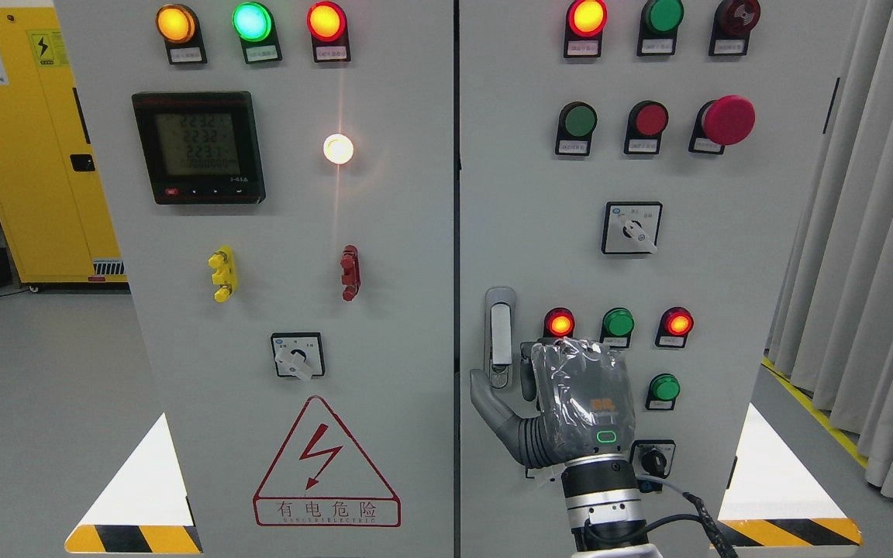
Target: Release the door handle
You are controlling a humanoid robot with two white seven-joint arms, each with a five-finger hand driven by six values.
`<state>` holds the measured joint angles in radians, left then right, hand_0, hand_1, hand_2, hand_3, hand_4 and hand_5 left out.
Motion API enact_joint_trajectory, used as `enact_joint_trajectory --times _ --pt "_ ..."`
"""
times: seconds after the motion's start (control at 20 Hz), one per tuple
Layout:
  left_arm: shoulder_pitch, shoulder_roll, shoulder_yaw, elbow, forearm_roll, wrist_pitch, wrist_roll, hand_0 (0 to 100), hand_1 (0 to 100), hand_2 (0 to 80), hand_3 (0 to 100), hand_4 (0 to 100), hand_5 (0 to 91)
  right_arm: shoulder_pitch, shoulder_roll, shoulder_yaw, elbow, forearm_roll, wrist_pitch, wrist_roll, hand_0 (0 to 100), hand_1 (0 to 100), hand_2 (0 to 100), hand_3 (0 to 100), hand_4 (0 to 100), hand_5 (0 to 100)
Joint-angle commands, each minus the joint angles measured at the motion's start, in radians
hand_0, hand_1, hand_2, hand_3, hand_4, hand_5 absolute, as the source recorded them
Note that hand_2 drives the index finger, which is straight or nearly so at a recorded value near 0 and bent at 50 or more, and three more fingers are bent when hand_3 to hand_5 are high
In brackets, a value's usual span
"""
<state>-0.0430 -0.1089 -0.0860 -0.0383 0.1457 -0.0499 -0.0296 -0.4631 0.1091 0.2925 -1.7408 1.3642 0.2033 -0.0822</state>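
Note:
The silver door handle [500,335] stands upright in its grey recess at the left edge of the right cabinet door [725,232]. My right hand [528,380], grey with a clear plastic cover, comes up from the bottom edge just right of the handle. Its back faces the camera. The thumb [489,403] is spread out to the left, its tip just below the handle's lower end. The other fingers [570,353] point toward the panel to the right of the handle and close on nothing. The handle shows in full and nothing grips it. My left hand is out of view.
Lit indicator lamps [560,323], a green button [663,387] and a rotary switch [654,462] sit close around my hand. The left door [384,310] carries a meter [198,147] and a warning triangle [326,465]. A yellow cabinet [28,155] stands far left, curtains [873,271] on the right.

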Motion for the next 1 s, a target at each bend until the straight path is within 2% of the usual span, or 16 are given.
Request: enact_joint_trajectory --times 0.0,0.25,0.35,0.95 --pt "0.000 0.000 0.000 0.000 0.000 -0.001 0.000 12 56 0.0 0 0 0.0 -0.012 0.009 -0.006 0.024 0.000 0.001 -0.001 35 27 93 100 98 97" --pt "0.000 0.000 0.000 0.000 0.000 -0.001 0.000 12 56 0.0 0 0 0.0 -0.015 0.009 -0.019 0.024 0.000 -0.001 0.002 36 29 93 100 98 97" --pt "0.000 0.000 0.000 0.000 0.000 -0.001 0.000 12 56 0.0 0 0 0.0 -0.015 0.009 -0.019 0.024 0.000 -0.001 0.016 37 29 93 100 98 97" --pt "0.000 0.000 0.000 0.000 0.000 -0.001 0.000 12 56 0.0 0 0 0.0 -0.017 0.012 -0.021 0.018 -0.002 -0.001 0.016 39 29 93 100 98 97"
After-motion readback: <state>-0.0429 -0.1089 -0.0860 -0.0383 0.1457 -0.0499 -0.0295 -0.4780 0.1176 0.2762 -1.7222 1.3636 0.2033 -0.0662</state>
